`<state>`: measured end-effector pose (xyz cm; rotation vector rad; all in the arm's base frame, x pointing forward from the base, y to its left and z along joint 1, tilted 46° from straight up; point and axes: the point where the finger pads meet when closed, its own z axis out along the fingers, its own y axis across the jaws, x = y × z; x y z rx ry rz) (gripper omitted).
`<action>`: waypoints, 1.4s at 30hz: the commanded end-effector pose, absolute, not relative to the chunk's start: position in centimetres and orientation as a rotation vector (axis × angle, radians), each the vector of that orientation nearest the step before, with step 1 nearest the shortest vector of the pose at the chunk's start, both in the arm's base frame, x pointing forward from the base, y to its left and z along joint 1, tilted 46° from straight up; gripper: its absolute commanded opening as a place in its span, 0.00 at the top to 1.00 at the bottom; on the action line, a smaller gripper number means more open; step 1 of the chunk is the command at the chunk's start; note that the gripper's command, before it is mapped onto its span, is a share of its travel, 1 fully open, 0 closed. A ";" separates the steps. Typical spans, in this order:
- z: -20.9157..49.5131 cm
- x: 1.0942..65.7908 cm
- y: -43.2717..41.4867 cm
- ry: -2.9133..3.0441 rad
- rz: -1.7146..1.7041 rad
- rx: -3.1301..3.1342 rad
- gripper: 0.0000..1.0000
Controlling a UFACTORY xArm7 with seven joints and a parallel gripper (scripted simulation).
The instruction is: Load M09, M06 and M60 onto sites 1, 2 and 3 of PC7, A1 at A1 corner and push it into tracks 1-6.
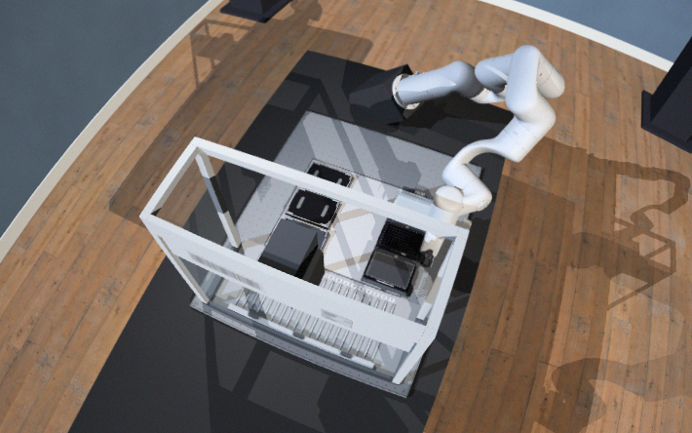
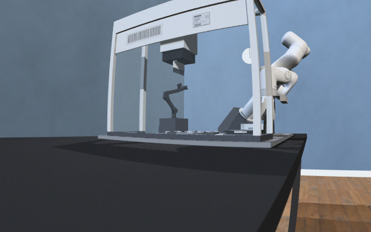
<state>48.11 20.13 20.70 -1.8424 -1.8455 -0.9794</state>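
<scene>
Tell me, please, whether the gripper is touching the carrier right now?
Cannot tell. In the top view the white frame bar and the wrist hide the gripper beside the carrier; the exterior view is too distant.

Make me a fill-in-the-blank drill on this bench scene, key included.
The arm is ___ in colour.
The hand stands ___, holding nothing.
The floor is made of ___.
The barcode sits on the ___ beam of the frame.
Missing words: white; open; wood; top.
</scene>
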 end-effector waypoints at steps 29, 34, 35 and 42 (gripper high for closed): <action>19.9 48.4 19.0 -1.845 -0.984 -1.846 0.00; 19.7 48.4 18.8 -1.845 -0.984 -1.846 0.00; 19.7 48.4 18.8 -1.845 -0.984 -1.846 0.00; 19.5 48.4 18.6 -1.845 -0.984 -1.846 0.00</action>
